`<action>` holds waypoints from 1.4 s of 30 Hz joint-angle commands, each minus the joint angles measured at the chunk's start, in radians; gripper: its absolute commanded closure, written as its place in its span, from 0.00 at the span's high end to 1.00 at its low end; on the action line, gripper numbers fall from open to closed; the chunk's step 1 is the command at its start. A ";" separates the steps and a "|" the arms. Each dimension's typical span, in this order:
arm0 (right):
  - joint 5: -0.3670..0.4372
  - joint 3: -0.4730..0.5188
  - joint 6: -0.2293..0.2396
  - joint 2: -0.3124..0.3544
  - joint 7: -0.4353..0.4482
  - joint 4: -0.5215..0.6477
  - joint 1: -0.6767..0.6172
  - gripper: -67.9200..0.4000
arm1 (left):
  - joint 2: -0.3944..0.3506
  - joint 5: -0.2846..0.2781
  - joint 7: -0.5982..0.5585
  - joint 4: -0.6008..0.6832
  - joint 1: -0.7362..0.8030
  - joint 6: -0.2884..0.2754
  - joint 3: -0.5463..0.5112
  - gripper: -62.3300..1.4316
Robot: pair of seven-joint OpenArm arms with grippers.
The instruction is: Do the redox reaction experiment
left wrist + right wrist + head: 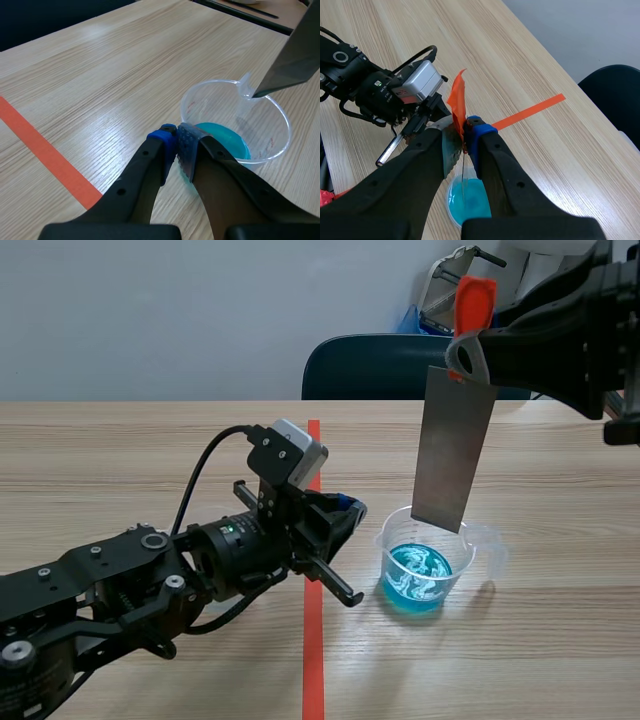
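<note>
**A:** Where's the metal sheet now?

**B:** Hanging upright over the beaker on the bench. Its lower edge is about level with the rim, clear of the blue liquid. The right claw is clamped on the orange tab at its top edge.

**A:** How will it handle?

**B:** I'd judge it thin, stiff and light. Held by one small tab, though, it can swing or twist, so lower it slowly. The tab is the sensible hold, since it keeps the pads out of the liquid.

**A:** And the beaker?

**B:** Clear thin plastic, probably light and easy to tip or squash. Brace its wall low rather than pinch the rim.

**A:** The left claw?

**B:** Fingers together on nothing, tips just beside the beaker's near wall. Whether they touch it I can't tell.

**A:** Anything else unclear?

**B:** From the right wrist view the sheet is edge-on, a mere line. How the tab fastens to it is hidden by the claw.
</note>
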 commanded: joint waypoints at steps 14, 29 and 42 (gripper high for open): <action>0.014 0.010 0.008 0.008 0.013 0.009 0.012 0.01 | -0.302 -0.090 -0.118 0.236 0.090 -0.002 -0.007 0.09; 0.014 0.010 0.008 0.008 0.011 0.009 0.012 0.01 | -0.573 -0.142 -0.265 0.364 0.411 0.040 -0.129 0.09; 0.014 0.010 0.008 0.008 0.011 0.009 0.012 0.01 | -0.582 -0.138 -0.298 0.364 0.639 0.039 -0.339 0.09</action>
